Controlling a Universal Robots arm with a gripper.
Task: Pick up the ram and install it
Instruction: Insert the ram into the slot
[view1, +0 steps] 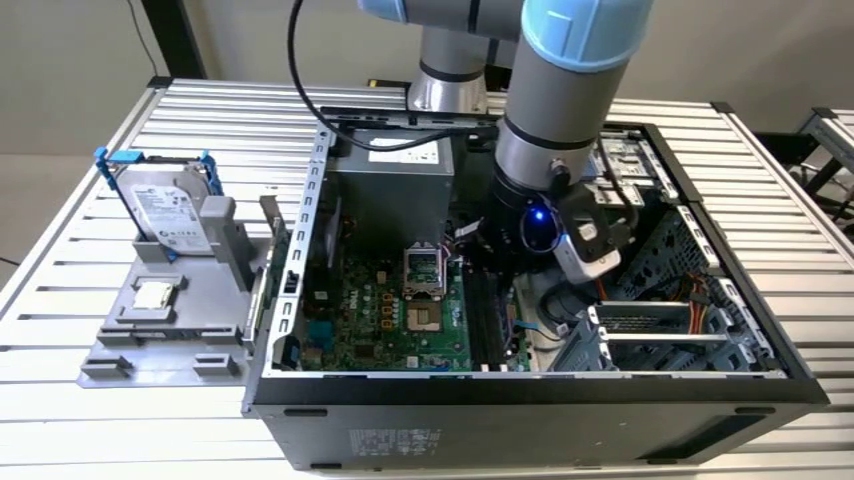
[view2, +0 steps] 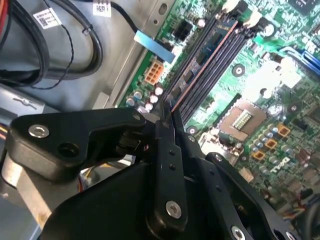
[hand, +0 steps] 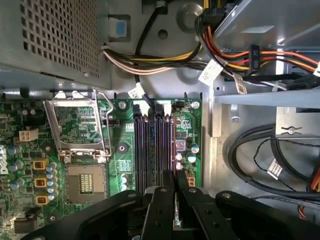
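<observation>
Gripper (view2: 170, 117): clenched on the ram (view2: 202, 55), fingers (view2: 167, 165) pressed against the near end of the stick. In the second wrist view the ram stands on edge in the outermost of the black memory slots (view2: 220, 57), running from the fingertips away toward one o'clock, its copper-coloured edge along the slot. Whether it is fully seated cannot be told.

In the first wrist view the gripper (hand: 175, 187) sits at six o'clock over the near end of the slots (hand: 152, 145), which run toward twelve o'clock. The open processor socket (hand: 82, 150) with its raised metal frame lies at nine o'clock of the slots on the green motherboard (hand: 122, 165). A bundle of coloured cables (hand: 150, 65) crosses beyond the slots at twelve o'clock.

In the exterior view the arm (view1: 567, 90) reaches down into the open computer case (view1: 534, 390), gripper (view1: 501, 270) low over the motherboard (view1: 387, 320). Farther off, at nine o'clock of the case, a grey fixture (view1: 160, 330) holds a hard drive with blue bracket (view1: 167, 205) standing upright and a small square chip (view1: 155, 293) lying flat before it.
</observation>
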